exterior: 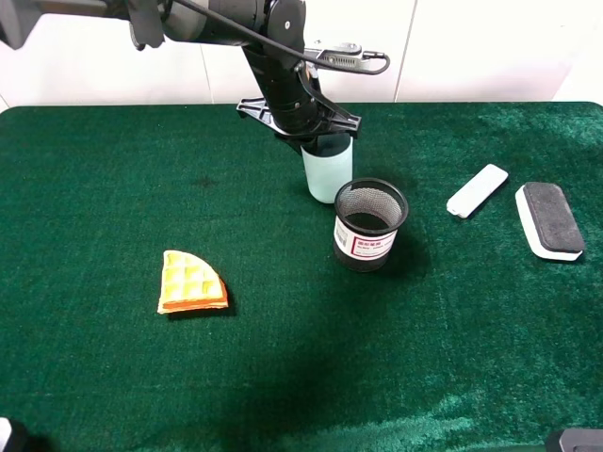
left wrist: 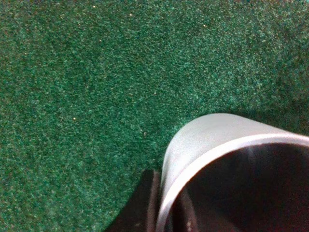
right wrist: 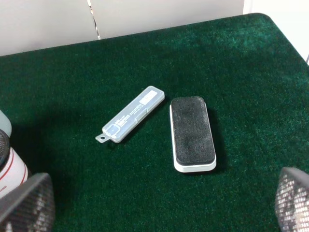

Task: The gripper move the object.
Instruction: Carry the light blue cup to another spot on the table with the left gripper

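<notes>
The pale blue-green cup (exterior: 327, 175) stands upright at the back middle of the green table, just behind the black mesh pen holder (exterior: 369, 224). My left gripper (exterior: 317, 132) comes down from above and is shut on the cup's rim. In the left wrist view one black finger (left wrist: 144, 205) is outside the cup wall (left wrist: 217, 133) and one is inside. I cannot tell whether the cup's base touches the cloth. My right gripper (right wrist: 159, 200) is open and empty, high at the front right, its pads wide apart.
A waffle-like orange wedge (exterior: 191, 282) lies at the left front. A clear flat plastic case (exterior: 477, 190) (right wrist: 131, 114) and a black-and-white board eraser (exterior: 549, 218) (right wrist: 192, 133) lie at the right. The table's back edge meets a white wall.
</notes>
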Controlling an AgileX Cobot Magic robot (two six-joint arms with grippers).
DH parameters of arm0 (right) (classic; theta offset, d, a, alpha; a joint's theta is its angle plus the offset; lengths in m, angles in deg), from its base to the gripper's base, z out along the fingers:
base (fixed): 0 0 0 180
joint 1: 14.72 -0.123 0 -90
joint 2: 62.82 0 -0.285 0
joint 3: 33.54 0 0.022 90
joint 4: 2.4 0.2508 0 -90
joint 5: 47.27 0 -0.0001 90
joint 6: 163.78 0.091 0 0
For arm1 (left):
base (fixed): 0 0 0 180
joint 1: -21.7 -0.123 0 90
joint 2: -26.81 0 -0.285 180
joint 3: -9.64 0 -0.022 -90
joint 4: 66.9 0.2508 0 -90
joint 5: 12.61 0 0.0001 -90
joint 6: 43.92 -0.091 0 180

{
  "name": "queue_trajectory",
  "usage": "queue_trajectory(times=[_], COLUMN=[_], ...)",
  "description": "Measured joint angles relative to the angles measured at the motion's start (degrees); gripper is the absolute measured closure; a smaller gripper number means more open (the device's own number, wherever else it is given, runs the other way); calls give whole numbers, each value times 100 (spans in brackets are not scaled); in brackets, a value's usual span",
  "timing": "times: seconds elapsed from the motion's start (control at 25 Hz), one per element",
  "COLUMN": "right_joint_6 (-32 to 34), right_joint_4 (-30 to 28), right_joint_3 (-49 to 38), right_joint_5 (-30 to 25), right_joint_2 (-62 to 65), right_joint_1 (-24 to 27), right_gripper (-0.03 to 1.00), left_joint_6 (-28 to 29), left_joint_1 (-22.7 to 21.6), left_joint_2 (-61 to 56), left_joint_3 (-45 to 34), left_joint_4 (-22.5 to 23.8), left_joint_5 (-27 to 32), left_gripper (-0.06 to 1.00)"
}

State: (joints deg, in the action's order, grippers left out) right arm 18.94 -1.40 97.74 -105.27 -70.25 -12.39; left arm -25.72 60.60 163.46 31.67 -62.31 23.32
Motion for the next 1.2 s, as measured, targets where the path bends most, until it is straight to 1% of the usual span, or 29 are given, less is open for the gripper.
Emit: queue_trajectory(times=[0.28,0.52,1.2], right_joint_6=[0,0,0], right_joint_4=[0,0,0], right_joint_3=[0,0,0], right_joint_5=[0,-8,-8], right_joint_2=[0,0,0], right_joint_1=[0,0,0], right_gripper=[27,27,27], left_joint_6=[2,2,2], left_joint_1=[-5,-5,-5], left_joint_2=[-123,-472,-1418], left_joint_3=[0,39,183], left_joint_4=[6,85,116], left_joint_5=[202,449,1923], left_gripper=[88,88,88])
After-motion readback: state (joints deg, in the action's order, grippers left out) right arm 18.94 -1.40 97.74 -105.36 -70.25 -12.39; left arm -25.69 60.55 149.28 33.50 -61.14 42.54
